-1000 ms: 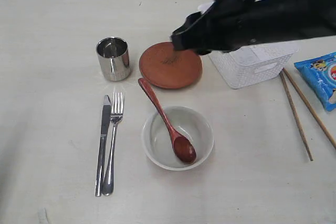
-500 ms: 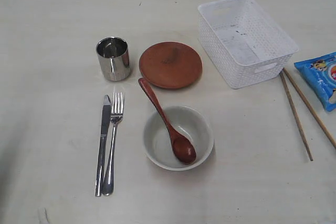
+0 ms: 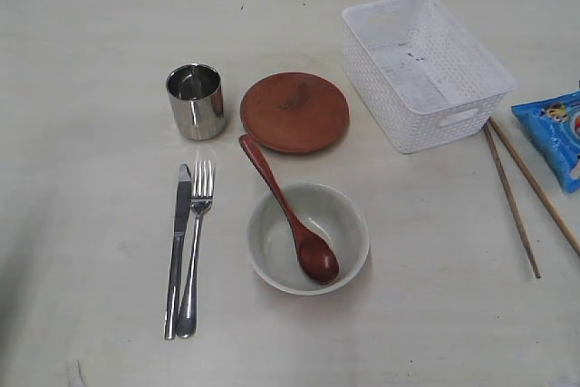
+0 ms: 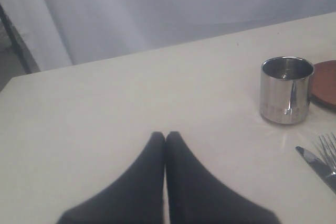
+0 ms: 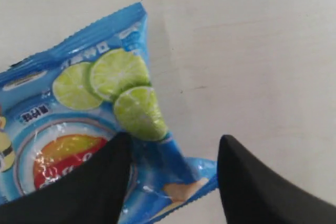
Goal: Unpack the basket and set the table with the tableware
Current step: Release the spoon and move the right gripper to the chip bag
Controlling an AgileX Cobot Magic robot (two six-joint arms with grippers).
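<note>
Blue snack bag (image 3: 551,136) at the far right, with a grey backdrop (image 4: 184,3) behind.
The bag lies flat, cut off by the edge of the exterior view. Close up, its glossy wrapper shows lime slices, a red-and-orange round emblem, a small yellow cartoon figure and a zigzag crimped seam. The backdrop is plain and pale.

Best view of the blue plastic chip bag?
Right wrist view: the blue plastic chip bag fills much of the frame, with the lime-slice print sharp and close. The exterior view shows only its cropped end at the picture's edge. The left wrist view does not show it.
</note>
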